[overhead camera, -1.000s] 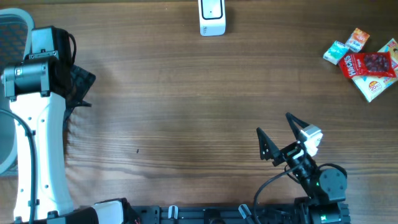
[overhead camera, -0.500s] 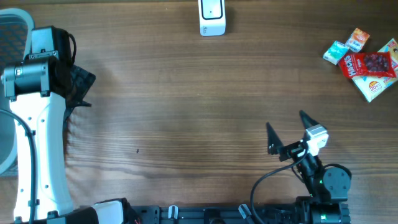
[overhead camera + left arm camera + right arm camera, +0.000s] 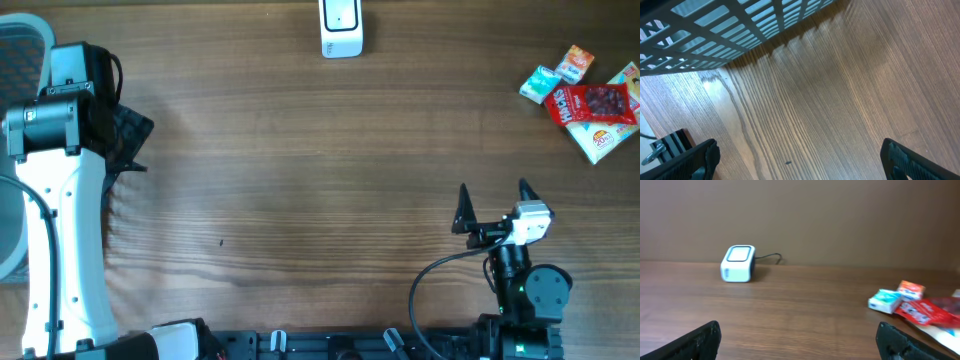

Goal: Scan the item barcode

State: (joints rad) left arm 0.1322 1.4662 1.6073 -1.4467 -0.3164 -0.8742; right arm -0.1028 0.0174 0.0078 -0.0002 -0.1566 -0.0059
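Currently left gripper [image 3: 800,161] and right gripper [image 3: 493,198] stand wide; white box [image 3: 341,28], probably the scanner, sits at desk's far edge.

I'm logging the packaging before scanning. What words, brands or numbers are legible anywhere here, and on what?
"20%", as far as it can be read: orange badge on the white packet.
Red packet: white brand lettering, too blurred to read.
Teal packet and orange packet: print too small to read.
White scanner: small mark, unreadable.
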